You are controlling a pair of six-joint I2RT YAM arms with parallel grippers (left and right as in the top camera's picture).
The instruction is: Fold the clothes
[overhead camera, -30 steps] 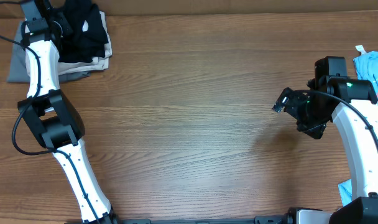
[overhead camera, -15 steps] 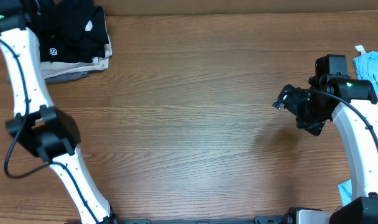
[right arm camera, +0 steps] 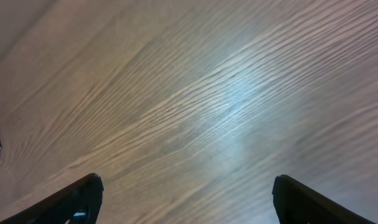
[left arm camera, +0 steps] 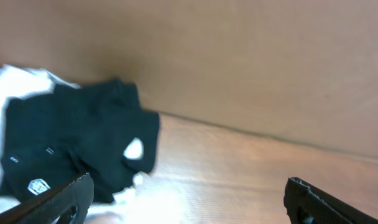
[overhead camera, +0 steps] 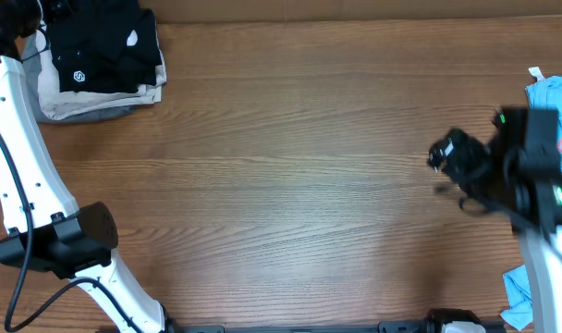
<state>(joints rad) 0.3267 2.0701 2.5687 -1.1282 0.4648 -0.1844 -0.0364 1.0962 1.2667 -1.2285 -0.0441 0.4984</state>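
Status: the large black soft-fabric garment (overhead camera: 101, 55), with small white lettering and a round white logo, sits at the far-left corner of the brown wood-grain table (overhead camera: 290, 185). It's on top of a stack of beige and grey folded cloth (overhead camera: 96, 102). It reads as already folded to me, compact with fairly square edges. A white tag (overhead camera: 131, 39) also shows on the black, and I can't tell if that's a second black piece lying with it.

My read on the step: nothing is spread out for folding and neither arm holds cloth, so I'm between pieces. Either this one is done or it's about to come off the stack. The next move hinges on that. If it's a pick, I'd bring the left gripper down on the top black layer only, pinch one edge, and drag it to mid-table without taking the beige along.

Left gripper (left arm camera: 189, 190): fingers spread wide, nothing between them. The arm is stretched long up the left edge, with the wrist at the far corner just beside the stack and off the cloth.

Right gripper (right arm camera: 188, 183): fingers also spread wide, only bare wood under them. That arm is blurred in the overhead view. It's on the right side near the light blue printed shirt (overhead camera: 551, 102) at the table edge, with the gripper apart from it.
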